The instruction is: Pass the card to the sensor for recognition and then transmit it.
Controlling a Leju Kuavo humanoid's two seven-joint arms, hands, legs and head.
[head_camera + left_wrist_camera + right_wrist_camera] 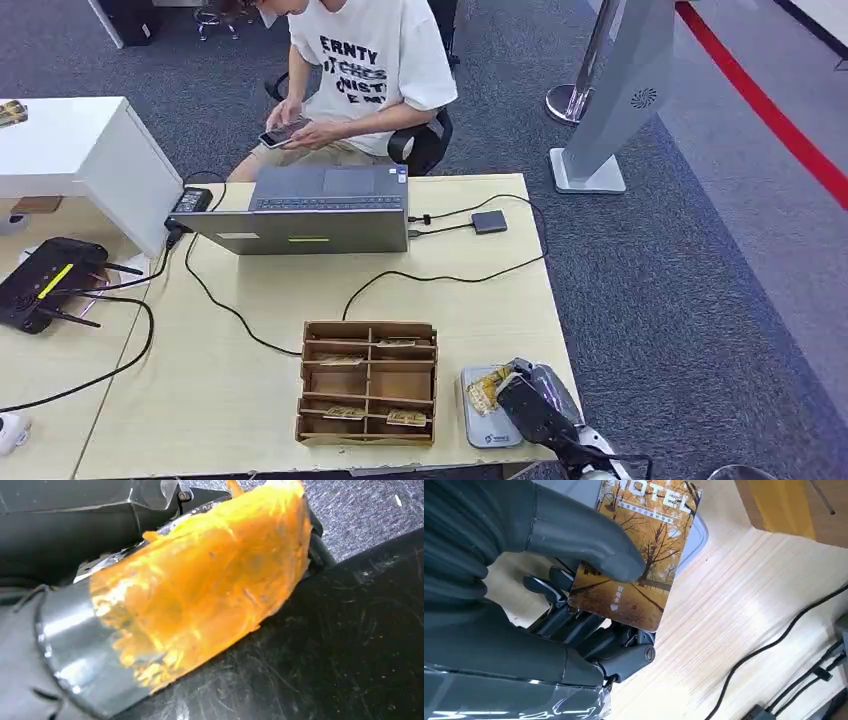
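Head view: light wooden table stands on grey carpet.

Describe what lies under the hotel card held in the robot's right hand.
Below the hotel card in the right hand sits the grey sensor pad on the wooden table; card and hand cover most of the pad.

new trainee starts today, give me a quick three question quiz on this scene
1. True or false: the right hand holds a card.
2. What does the card hover over on the table? A) the laptop B) the grey sensor pad C) the black router
3. Fill in: the cardboard organizer stands to the ____ of the sensor pad in the head view.

Key: 1 true; 2 B; 3 left
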